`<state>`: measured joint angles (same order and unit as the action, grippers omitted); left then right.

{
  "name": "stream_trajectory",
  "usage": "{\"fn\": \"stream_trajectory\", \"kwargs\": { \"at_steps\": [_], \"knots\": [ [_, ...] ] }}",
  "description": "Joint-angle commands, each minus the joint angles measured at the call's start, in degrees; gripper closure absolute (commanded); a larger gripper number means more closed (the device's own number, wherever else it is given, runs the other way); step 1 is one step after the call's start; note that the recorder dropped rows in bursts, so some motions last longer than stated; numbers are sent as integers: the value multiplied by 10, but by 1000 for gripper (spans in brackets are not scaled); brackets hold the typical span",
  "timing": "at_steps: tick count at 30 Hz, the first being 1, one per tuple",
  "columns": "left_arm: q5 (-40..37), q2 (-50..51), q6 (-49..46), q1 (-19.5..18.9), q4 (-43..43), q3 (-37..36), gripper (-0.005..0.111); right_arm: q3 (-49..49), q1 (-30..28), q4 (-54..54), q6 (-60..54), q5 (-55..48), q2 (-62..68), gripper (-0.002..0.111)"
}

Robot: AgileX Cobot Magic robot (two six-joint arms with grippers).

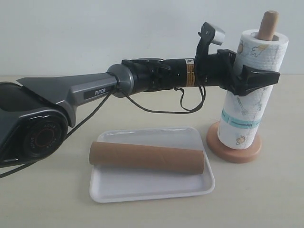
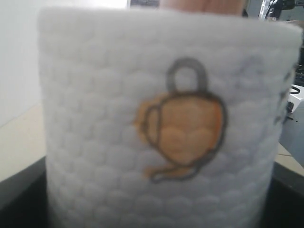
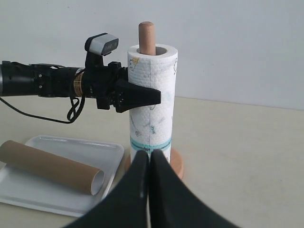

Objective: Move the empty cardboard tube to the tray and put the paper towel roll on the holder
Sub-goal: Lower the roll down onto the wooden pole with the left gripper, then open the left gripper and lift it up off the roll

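Beige desk [image 1: 266, 199], white wall [image 1: 95, 28] behind: empty cardboard tube [image 1: 147, 157] lies across the tray [image 1: 142, 192], so that half's done. The paper towel roll [image 1: 247, 114] is threaded over the holder [image 1: 268, 23], apparently seated on its base, though the contact line is hard to read. Left gripper [image 1: 266, 76] is clamped wide round the roll's upper half and right gripper [image 3: 149, 166] is closed on nothing, well clear, so the step in hand is the release: I'd open the left jaws fully and back straight out without tipping the holder.
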<state>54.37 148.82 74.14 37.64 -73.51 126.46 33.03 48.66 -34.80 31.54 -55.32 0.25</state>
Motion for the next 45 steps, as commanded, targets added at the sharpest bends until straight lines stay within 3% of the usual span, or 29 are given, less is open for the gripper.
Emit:
{"fn": "stream_trajectory", "kwargs": {
  "at_steps": [1, 8, 11, 15, 20, 37, 45],
  "knots": [
    [17, -5, 19, 1, 17, 0, 26, 4, -1, -2, -4, 3, -2, 108],
    [26, -5, 19, 1, 17, 0, -3, 4, -1, -2, -4, 3, -2, 108],
    [54, -5, 16, 0, 17, 0, -3, 4, -1, -2, -4, 3, -2, 108],
    [110, -5, -65, -11, 17, 0, -3, 4, -1, -2, -4, 3, -2, 108],
    [135, -7, -74, -21, 17, 0, -3, 4, -1, -2, -4, 3, -2, 108],
    [40, -64, -64, -21, 20, 9, -3, 4, -1, -2, -4, 3, -2, 108],
    [35, -73, -39, -21, 20, 67, -3, 4, -1, -2, -4, 3, -2, 108]
  ]
}}
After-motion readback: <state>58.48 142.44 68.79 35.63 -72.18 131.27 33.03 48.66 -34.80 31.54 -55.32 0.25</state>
